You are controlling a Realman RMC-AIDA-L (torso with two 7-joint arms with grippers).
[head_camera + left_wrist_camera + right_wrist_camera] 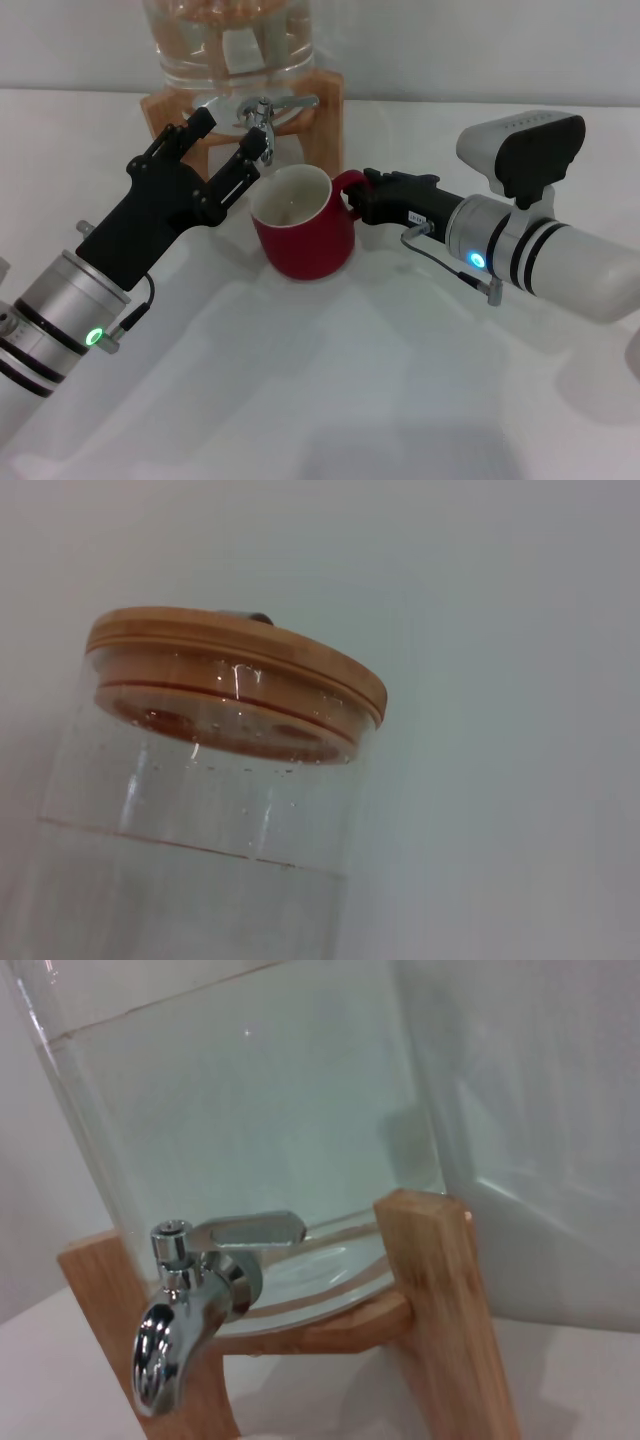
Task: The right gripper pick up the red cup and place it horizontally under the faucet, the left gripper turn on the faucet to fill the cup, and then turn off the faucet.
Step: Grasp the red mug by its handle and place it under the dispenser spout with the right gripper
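Observation:
The red cup (303, 238) is held tilted to the left, just below and in front of the faucet (262, 113). My right gripper (362, 197) is shut on the cup's red loop handle from the right side. My left gripper (232, 134) is open, its two black fingers reaching toward the faucet from the left, one fingertip (258, 147) close beside the spout. The faucet's flat lever (295, 102) points to the right. The right wrist view shows the chrome faucet (188, 1305) and its lever (252, 1228) close up; no water stream is visible.
The glass jar (228, 40) sits in a wooden stand (330, 110) at the back of the table. The left wrist view shows the jar's wooden lid (235, 665). The right wrist view shows the stand's leg (445, 1300).

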